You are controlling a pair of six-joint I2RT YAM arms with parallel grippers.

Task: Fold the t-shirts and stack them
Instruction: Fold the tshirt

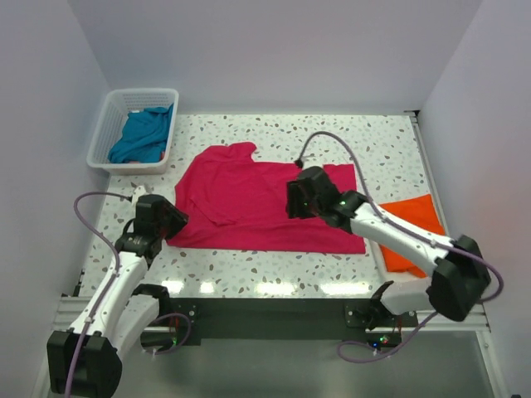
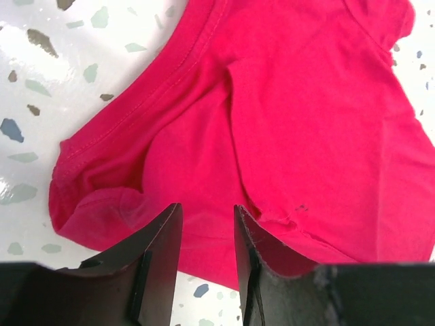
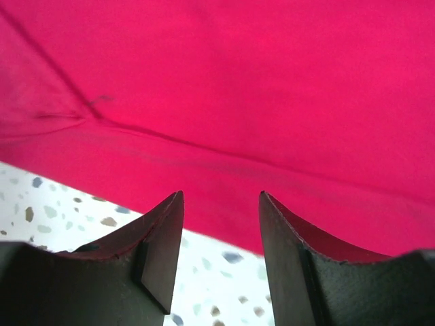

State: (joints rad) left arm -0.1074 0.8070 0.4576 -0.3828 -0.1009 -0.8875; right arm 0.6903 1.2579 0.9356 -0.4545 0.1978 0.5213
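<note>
The crimson-pink t-shirt (image 1: 249, 199) lies spread flat in the middle of the table. My left gripper (image 1: 170, 219) is open at its near left corner. In the left wrist view the fingers (image 2: 162, 252) straddle the shirt's edge (image 2: 285, 122) with nothing clamped; the gripper (image 2: 207, 227) is empty. My right gripper (image 1: 296, 199) is open over the shirt's right half. In the right wrist view the gripper (image 3: 221, 204) hangs above a shirt edge (image 3: 258, 88). The bright orange t-shirt (image 1: 412, 230) lies at the right, partly behind my right arm. The teal-blue t-shirt (image 1: 143, 134) is bunched in the basket.
The white lattice basket (image 1: 106, 131) stands at the back left corner. White walls close in the table on the left, back and right. Speckled tabletop (image 1: 373, 145) shows around the crimson shirt.
</note>
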